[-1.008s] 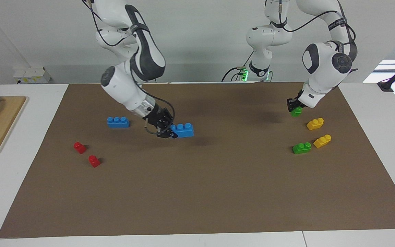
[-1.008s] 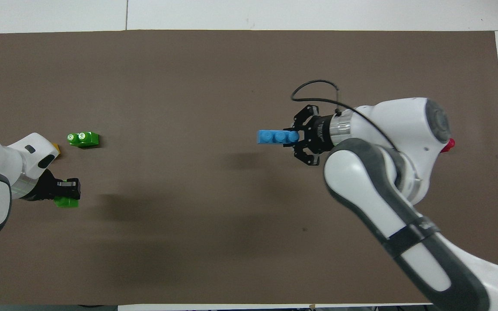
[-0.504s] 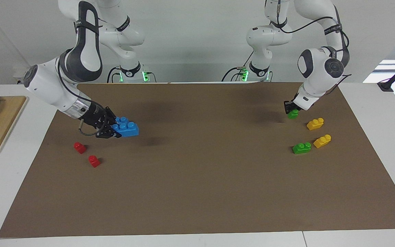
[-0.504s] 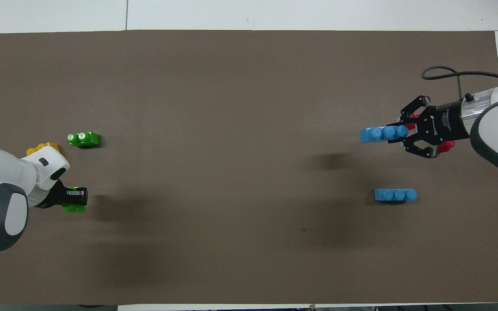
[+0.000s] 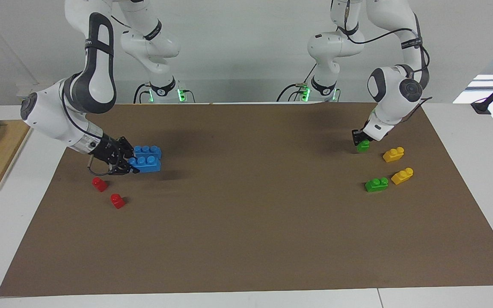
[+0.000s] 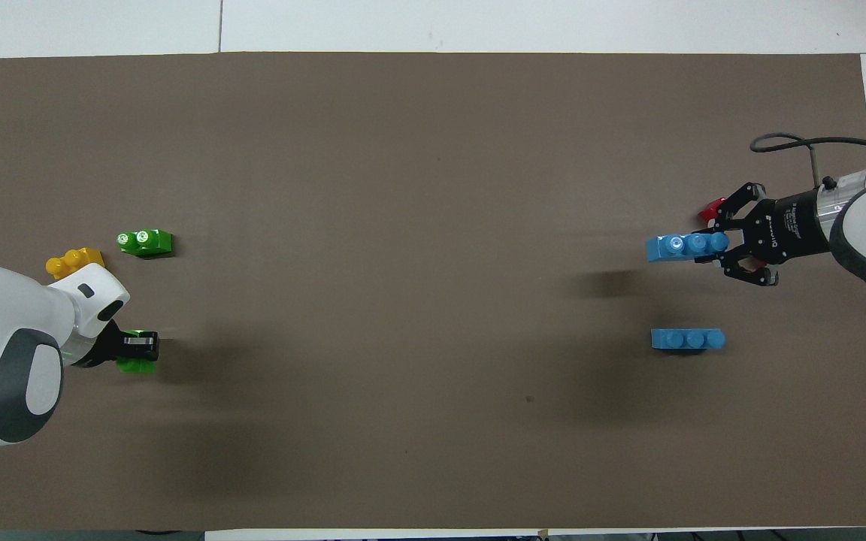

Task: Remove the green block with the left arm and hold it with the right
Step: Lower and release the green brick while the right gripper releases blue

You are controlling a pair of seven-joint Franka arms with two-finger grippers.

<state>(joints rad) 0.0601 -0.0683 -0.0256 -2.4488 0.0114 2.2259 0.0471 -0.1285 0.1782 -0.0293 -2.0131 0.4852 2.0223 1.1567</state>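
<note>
Bricks — two green (image 5: 376, 184) (one held (image 5: 362, 146)), two blue (image 5: 145, 164), two yellow (image 5: 393, 154), two red (image 5: 99, 184)

White table under a brown mat

Plain white wall (image 5: 246, 38) at top; brown mat (image 5: 250, 231) across the white table (image 5: 477, 128); bright window (image 5: 482, 87) upper right.

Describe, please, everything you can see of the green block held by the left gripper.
The green block is a small bright green brick of glossy plastic. The left gripper is shut on its upper part, hiding the studs. It hangs low over the brown mat at the left arm's end, over a spot nearer the robots than the yellow bricks; contact with the mat is unclear.
</note>
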